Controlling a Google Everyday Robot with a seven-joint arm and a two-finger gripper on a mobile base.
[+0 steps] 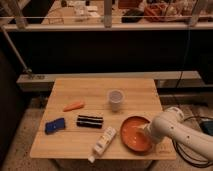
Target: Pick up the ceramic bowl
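The ceramic bowl (132,132) is wide, shallow and orange-red with a darker rim. It sits on the wooden table (95,92) near the front right corner. My white arm reaches in from the right, and the gripper (148,131) is at the bowl's right rim, mostly hidden behind the arm's wrist.
A small translucent white cup (115,99) stands behind the bowl. A white bottle (102,142) lies just left of the bowl. A black object (90,121), a blue object (54,125) and an orange carrot-like piece (73,106) lie further left. A dark shelf and railing stand behind the table.
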